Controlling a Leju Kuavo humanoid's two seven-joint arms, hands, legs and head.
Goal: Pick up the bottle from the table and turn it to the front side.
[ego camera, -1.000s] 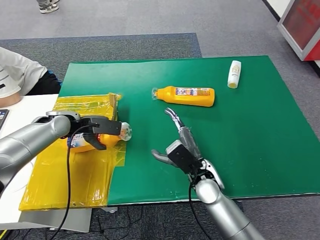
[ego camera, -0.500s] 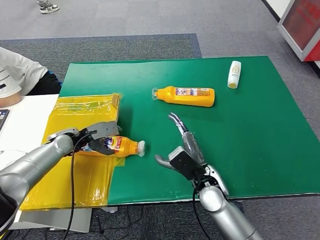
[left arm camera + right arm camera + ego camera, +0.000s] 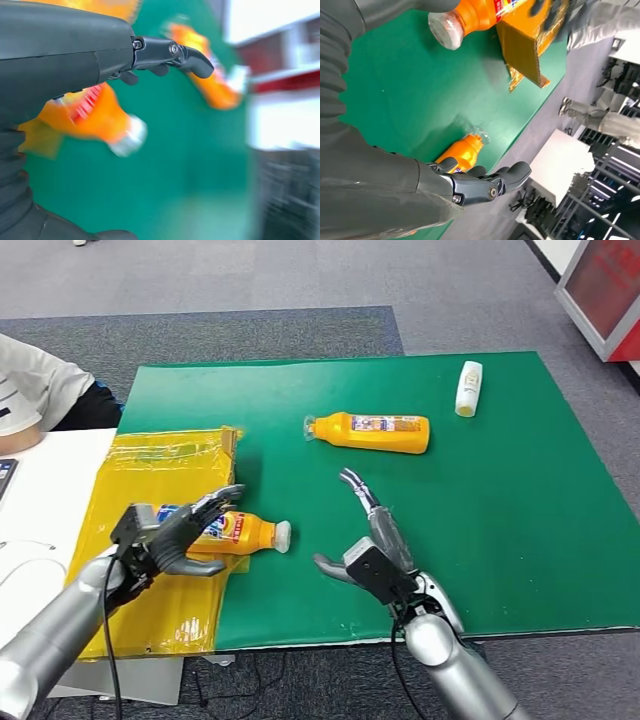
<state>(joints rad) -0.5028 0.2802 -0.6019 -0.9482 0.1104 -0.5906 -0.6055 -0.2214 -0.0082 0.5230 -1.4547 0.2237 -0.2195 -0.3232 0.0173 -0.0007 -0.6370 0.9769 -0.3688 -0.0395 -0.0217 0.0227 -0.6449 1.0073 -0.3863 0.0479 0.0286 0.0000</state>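
An orange bottle [image 3: 243, 532] with a blue-and-red label lies on its side across the edge of the yellow sheet [image 3: 155, 605], its clear cap pointing right onto the green mat [image 3: 498, 520]. My left hand [image 3: 172, 538] is over the bottle's base with fingers spread, holding nothing. The left wrist view is blurred but shows the bottle [image 3: 92, 117] beyond the straight fingers [image 3: 170, 50]. My right hand [image 3: 370, 545] hovers open over the mat, right of the cap. The right wrist view shows that cap [image 3: 443, 29].
A second orange bottle [image 3: 373, 432] lies farther back on the mat, and a small white bottle [image 3: 469, 388] lies at the back right. A person's sleeve [image 3: 34, 390] is at the left by a white table [image 3: 34, 500]. Grey carpet surrounds the table.
My left hand brought the orange bottle down onto the edge of the yellow sheet, let go and drew back toward me. The right hand barely moved.
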